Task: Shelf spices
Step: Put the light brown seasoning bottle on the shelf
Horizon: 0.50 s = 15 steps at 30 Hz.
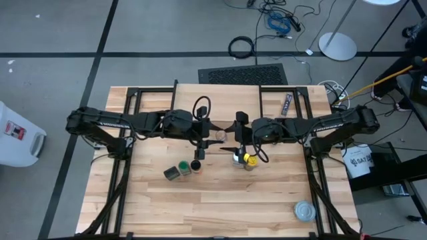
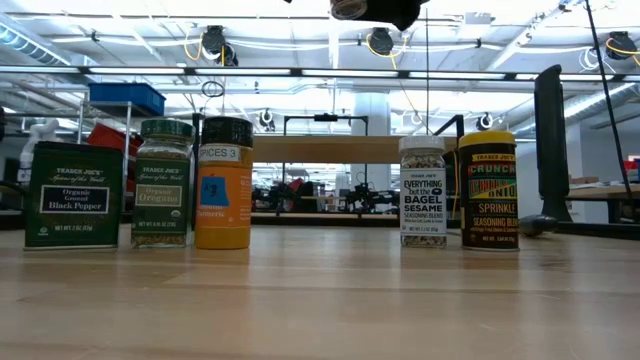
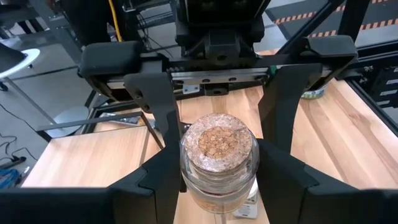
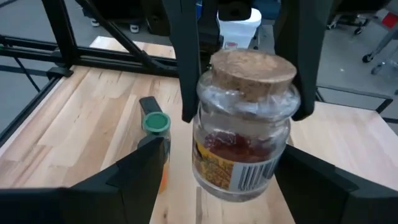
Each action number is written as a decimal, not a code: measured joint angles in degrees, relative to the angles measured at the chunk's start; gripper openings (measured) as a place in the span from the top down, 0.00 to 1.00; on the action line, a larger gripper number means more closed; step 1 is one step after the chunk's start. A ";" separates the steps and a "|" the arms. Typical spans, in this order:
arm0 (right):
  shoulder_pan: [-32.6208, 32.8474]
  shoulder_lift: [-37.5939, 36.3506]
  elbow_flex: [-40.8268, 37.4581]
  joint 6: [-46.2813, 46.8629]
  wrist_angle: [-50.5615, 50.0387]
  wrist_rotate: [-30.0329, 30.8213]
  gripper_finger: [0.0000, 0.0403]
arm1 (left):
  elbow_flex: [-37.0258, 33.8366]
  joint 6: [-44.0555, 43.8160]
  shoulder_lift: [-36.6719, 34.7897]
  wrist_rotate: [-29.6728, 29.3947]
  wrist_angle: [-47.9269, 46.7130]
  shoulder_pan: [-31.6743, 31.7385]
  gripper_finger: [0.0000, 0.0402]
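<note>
Left hand [image 3: 217, 180] gripping a cork-stoppered clear jar [image 3: 219, 158] at high-view centre. Right hand [image 4: 217, 177] facing it, standing open around that jar. Resting below on the desk [image 1: 220, 207]: green-lidded jar [image 1: 183, 168], yellow-lidded jar [image 1: 249, 161].

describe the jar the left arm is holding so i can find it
Look at the middle of the wooden table, where the two arms meet. There the left gripper holds a small clear glass jar in its jaws. Unlike the capped spice jars standing nearby, it has a cork stopper.
</note>
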 joint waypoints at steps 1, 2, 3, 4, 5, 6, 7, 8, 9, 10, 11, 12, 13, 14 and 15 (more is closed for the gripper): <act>0.00 -0.02 0.00 -0.01 0.00 0.02 0.31 | 0.00 0.00 0.00 -0.01 -0.03 0.00 0.55; 0.00 -0.02 0.00 -0.02 -0.01 0.07 0.31 | 0.00 0.00 0.00 0.01 -0.07 0.00 0.55; 0.00 -0.02 0.00 -0.17 -0.03 0.07 0.31 | 0.00 -0.02 0.00 0.02 -0.15 0.00 0.55; 0.00 -0.02 0.00 -0.44 -0.04 0.07 0.31 | 0.00 0.00 0.00 0.02 -0.17 0.00 0.55; 0.00 -0.05 0.00 -0.79 -0.02 0.08 0.31 | 0.00 0.00 0.00 0.02 -0.17 0.00 0.55; 0.00 -0.07 0.00 -0.94 -0.02 0.08 0.31 | 0.00 0.00 0.00 0.02 -0.13 0.00 0.55; 0.00 -0.07 0.00 -1.02 -0.02 0.09 0.31 | 0.00 0.00 0.00 0.02 -0.16 0.00 0.55; 0.00 -0.07 0.00 -1.05 -0.02 0.09 0.31 | 0.00 -0.02 0.00 0.02 -0.17 0.00 0.55; 0.00 -0.07 0.00 -1.06 -0.02 0.09 0.31 | 0.00 -0.02 0.00 0.01 -0.17 0.00 0.55; 0.00 -0.09 0.00 -1.06 0.00 0.09 0.31 | 0.00 -0.01 0.00 0.02 -0.17 0.00 0.55; 0.00 -0.09 0.00 -1.06 0.00 0.09 0.31 | 0.00 -0.02 0.00 0.02 -0.19 0.00 0.55; 0.00 -0.09 0.00 -1.06 -0.02 0.09 0.31 | 0.00 -0.02 0.00 0.02 -0.23 0.00 0.55; 0.00 -0.09 0.00 -1.06 -0.02 0.10 0.31 | 0.00 -0.02 0.00 0.02 -0.27 0.00 0.55; 0.00 -0.09 0.00 -1.03 0.00 0.11 0.31 | 0.00 -0.02 0.00 0.02 -0.33 0.00 0.55; 0.00 -0.09 0.00 -1.03 0.00 0.15 0.31 | 0.00 -0.02 0.00 0.02 -0.37 0.00 0.55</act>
